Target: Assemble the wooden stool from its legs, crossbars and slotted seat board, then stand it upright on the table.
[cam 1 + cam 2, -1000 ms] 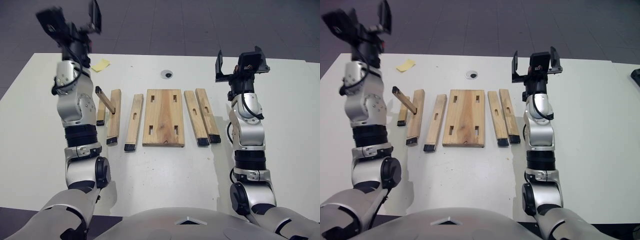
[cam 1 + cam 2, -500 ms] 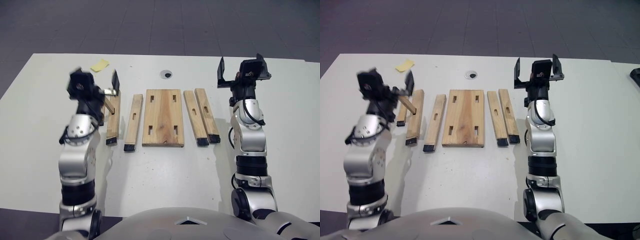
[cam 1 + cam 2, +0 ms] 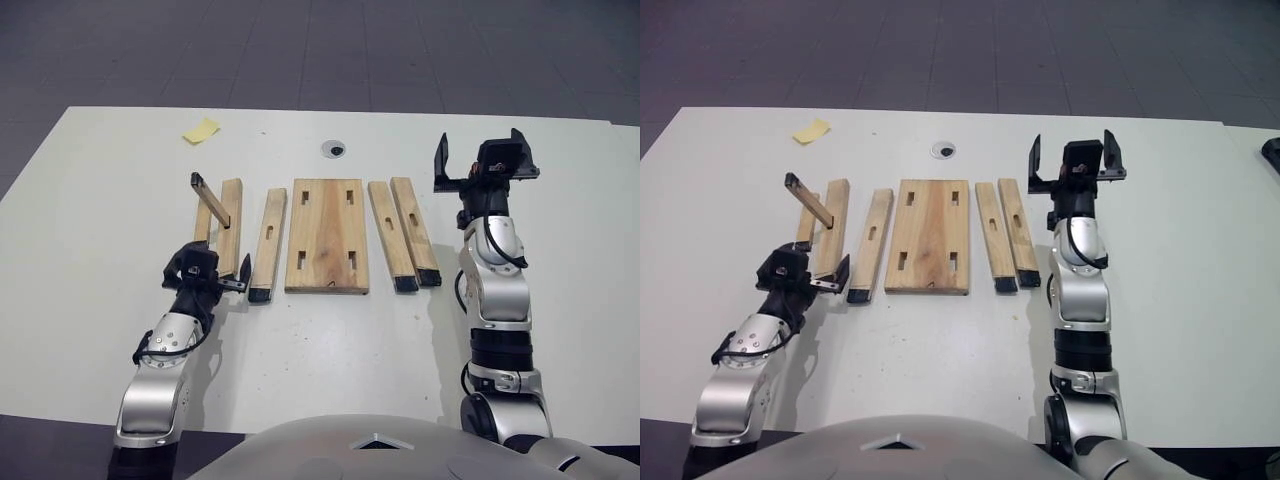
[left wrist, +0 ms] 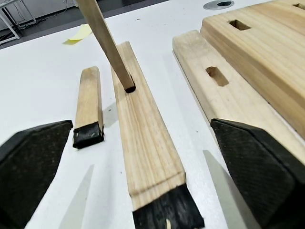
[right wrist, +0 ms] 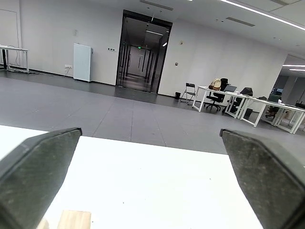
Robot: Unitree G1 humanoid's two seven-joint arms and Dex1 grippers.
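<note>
— White counter (image 3: pixel 90 200): where's the seat board (image 3: pixel 327 235)?
— Flat at its middle, legs (image 3: pixel 409 235) either side. Left jaws spread low, facing one leg (image 3: pixel 229 232) at its black end; right jaws spread, held high.

Your head cameras look forward and down over the tabletop (image 3: pixel 330 340), sharing one scene; your left wrist camera sits close over a leg (image 4: pixel 145 138); the right faces the room (image 5: pixel 143 71) beyond.
</note>
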